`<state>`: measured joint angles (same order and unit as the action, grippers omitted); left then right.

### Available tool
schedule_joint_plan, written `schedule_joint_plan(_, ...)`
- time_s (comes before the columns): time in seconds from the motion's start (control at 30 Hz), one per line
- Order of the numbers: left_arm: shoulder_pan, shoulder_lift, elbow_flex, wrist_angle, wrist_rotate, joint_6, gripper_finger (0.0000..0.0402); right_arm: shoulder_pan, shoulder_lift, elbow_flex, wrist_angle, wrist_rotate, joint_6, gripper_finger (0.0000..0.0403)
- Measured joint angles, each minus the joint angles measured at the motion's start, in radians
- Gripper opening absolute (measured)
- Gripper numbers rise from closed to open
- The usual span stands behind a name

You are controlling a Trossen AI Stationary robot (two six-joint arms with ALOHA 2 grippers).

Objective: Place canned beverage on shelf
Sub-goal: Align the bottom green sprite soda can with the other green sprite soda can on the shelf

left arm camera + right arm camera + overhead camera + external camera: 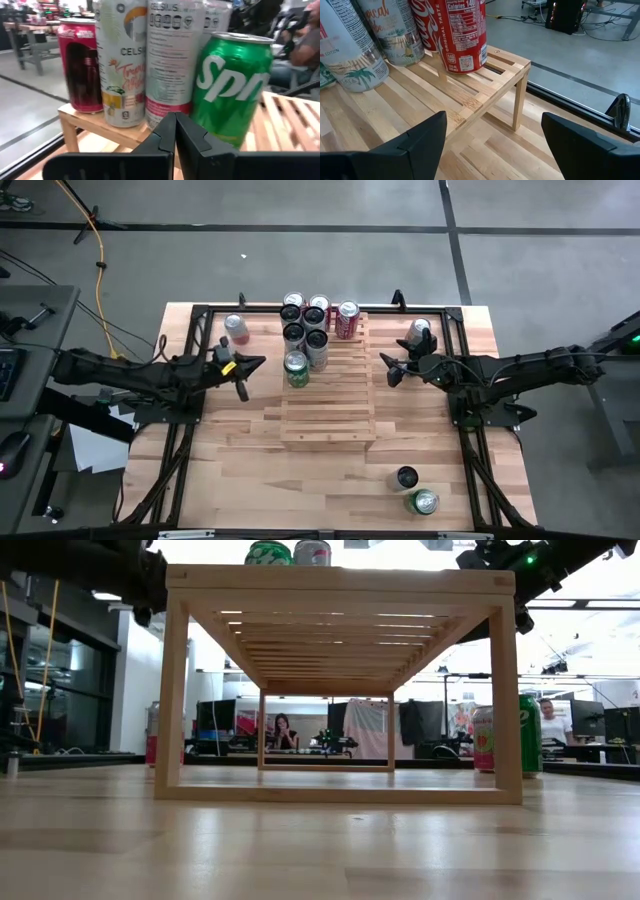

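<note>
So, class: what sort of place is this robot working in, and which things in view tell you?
Probably a robotics lab in an open-plan office: a bare concrete floor with loose cables, and rows of desks with monitors where people sit behind the table.

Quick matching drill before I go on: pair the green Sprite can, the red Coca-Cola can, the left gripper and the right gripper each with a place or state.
Things:
1. green Sprite can
2. red Coca-Cola can
3. left gripper
4. right gripper

Places or states:
A. open, right of the shelf
B. shut, left of the shelf
C. on the shelf's far right corner
D. on the shelf's left edge, nearest the left gripper

Pairs: 1-D, 2-C, 3-B, 4-A
</note>
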<state>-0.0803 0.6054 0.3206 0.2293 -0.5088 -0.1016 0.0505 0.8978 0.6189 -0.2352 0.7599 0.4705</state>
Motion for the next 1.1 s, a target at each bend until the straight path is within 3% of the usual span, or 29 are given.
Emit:
schedule_joint_plan(0.47,0.0,-0.04,-0.006,-0.001,0.009,-0.001,0.0,0.0,0.0,0.0,0.017,-0.017,0.0,0.0311)
schedule_joint_plan(0.53,0.0,-0.04,-0.006,0.009,0.009,0.0,0.0,0.001,-0.001,0.0,0.1,-0.136,-0.045,0.0311)
schedule_joint_plan(0.67,0.0,-0.044,-0.006,0.01,0.009,0.0,0.0,0.037,-0.002,0.046,0.288,-0.493,-0.194,0.0311)
schedule_joint_plan(0.77,0.0,-0.044,-0.006,0.005,0.009,0.0,0.0,0.105,0.001,0.15,0.273,-0.579,-0.172,0.0311)
schedule_joint_plan(0.87,0.0,-0.044,-0.006,-0.009,0.009,-0.008,0.0,0.228,0.052,0.277,0.135,-0.564,-0.109,0.0311)
schedule_joint_plan(0.93,0.0,-0.044,-0.006,-0.028,0.009,-0.025,0.0,0.34,0.127,0.386,-0.023,-0.494,-0.055,0.0311)
schedule_joint_plan(1.03,0.0,-0.044,-0.006,-0.046,0.009,-0.027,0.0,0.503,0.278,0.606,-0.381,-0.34,0.078,0.0311)
schedule_joint_plan(1.1,0.0,-0.044,-0.006,-0.054,0.009,-0.033,0.0,0.584,0.392,0.772,-0.656,-0.302,0.222,0.0311)
